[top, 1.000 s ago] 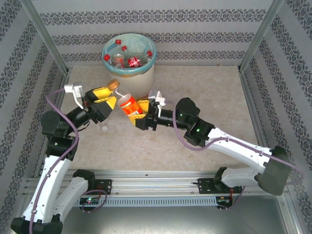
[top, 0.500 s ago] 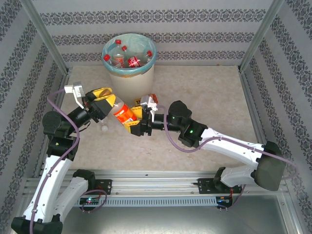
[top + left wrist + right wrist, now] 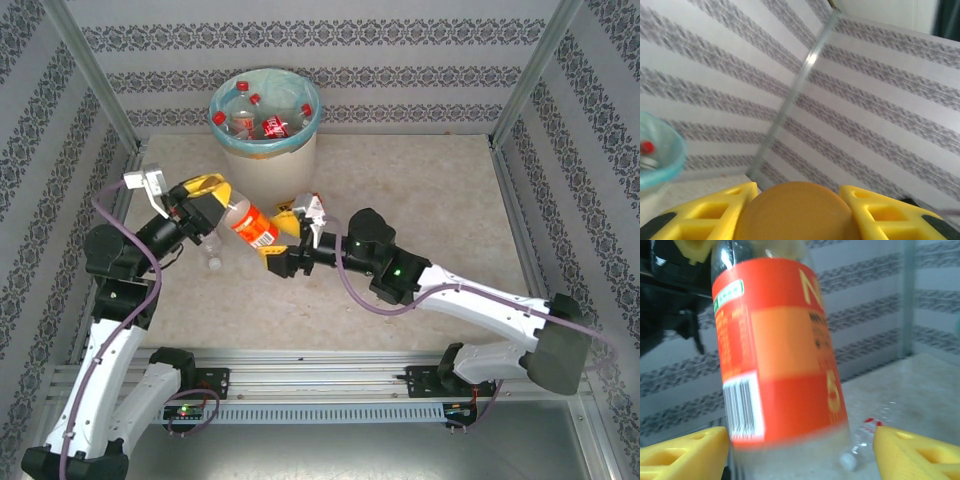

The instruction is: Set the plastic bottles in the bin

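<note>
Showing bottle cap (image 3: 797, 212) in left wrist, label (image 3: 775, 355) in right wrist.

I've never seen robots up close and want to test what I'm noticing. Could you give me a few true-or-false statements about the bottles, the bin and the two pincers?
1. The bin holds several red-capped bottles. True.
2. A small clear bottle lies on the table. True.
3. The left pincer grips the orange-labelled bottle at its cap end. True.
4. That bottle stands upright on the table. False: it is in the air, tilted, between the two pincers.
5. The right pincer is clamped tight on it. False: its fingers stand apart, with a gap beside the bottle.
</note>
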`<action>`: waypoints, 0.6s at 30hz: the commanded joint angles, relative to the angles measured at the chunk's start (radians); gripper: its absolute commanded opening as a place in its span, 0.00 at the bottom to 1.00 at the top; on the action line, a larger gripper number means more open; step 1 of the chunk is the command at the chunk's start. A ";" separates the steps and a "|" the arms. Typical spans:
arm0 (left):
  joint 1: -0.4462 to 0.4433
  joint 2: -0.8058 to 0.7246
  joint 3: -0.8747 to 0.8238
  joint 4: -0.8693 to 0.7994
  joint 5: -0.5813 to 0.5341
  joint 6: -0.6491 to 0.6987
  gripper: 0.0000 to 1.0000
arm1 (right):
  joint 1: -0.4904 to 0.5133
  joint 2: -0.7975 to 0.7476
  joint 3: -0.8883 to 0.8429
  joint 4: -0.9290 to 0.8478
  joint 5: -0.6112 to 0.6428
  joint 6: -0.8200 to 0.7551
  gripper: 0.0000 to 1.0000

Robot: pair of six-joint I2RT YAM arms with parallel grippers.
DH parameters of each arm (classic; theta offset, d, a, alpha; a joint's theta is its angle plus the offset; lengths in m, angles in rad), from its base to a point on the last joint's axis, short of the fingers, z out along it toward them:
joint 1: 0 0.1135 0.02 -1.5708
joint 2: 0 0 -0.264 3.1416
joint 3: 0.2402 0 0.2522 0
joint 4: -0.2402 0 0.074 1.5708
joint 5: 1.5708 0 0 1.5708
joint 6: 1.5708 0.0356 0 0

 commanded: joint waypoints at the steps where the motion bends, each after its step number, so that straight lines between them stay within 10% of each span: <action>1: 0.003 0.061 0.142 -0.094 -0.229 0.144 0.06 | 0.004 -0.144 -0.021 -0.065 0.223 -0.057 0.80; 9: 0.003 0.443 0.498 -0.069 -0.305 0.306 0.00 | -0.005 -0.374 -0.063 -0.258 0.541 -0.133 0.81; 18: -0.007 0.932 0.957 -0.300 -0.314 0.488 0.00 | -0.056 -0.490 -0.067 -0.330 0.597 -0.162 0.81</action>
